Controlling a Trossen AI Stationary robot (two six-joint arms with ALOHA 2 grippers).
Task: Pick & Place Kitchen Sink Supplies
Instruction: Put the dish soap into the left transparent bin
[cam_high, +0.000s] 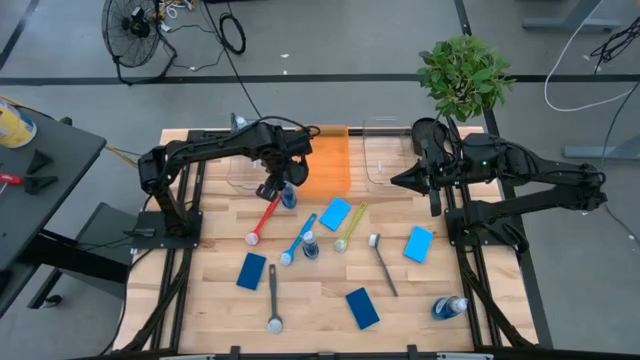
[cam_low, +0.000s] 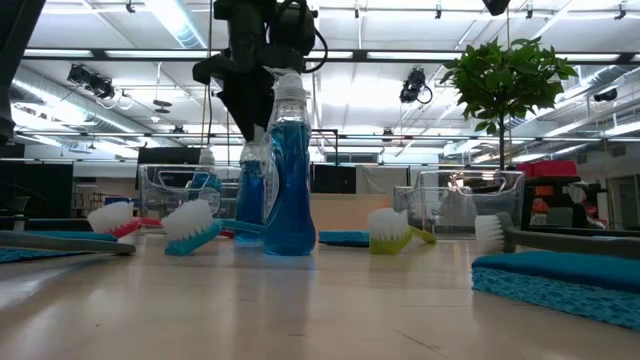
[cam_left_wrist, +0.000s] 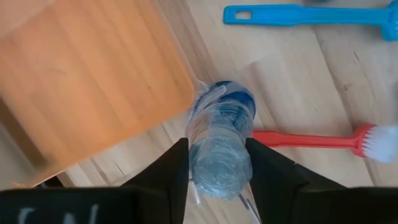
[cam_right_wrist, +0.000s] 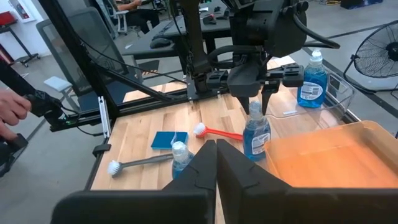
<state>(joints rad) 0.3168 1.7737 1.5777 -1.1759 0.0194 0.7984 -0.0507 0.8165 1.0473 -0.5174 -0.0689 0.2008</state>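
Note:
A small clear bottle with blue liquid (cam_left_wrist: 221, 134) stands upright on the wood table beside the orange bin (cam_high: 325, 165). My left gripper (cam_left_wrist: 217, 171) comes down over the bottle's top and is shut on it. It also shows in the right wrist view as the left gripper (cam_right_wrist: 257, 99) over the bottle (cam_right_wrist: 255, 134). My right gripper (cam_right_wrist: 216, 163) is shut and holds nothing. It hovers at the table's far right by a clear bin (cam_high: 390, 160). A red brush (cam_high: 265, 218) lies flat just near-side of the bottle. My left gripper pinches the bottle's cap between its two fingers, one on each side. The fingers (cam_left_wrist: 267, 177) come from above, pointing down. The bottle stands upright with its base (cam_right_wrist: 255, 154) on the table.
On the table lie a blue brush (cam_high: 298, 240), a yellow-green brush (cam_high: 350, 228), two grey brushes (cam_high: 275, 300), several blue sponges (cam_high: 336, 212) and two more bottles (cam_high: 310, 245). Another clear bin (cam_right_wrist: 323, 87) at the far left holds a bottle. A potted plant (cam_high: 462, 75) stands far right.

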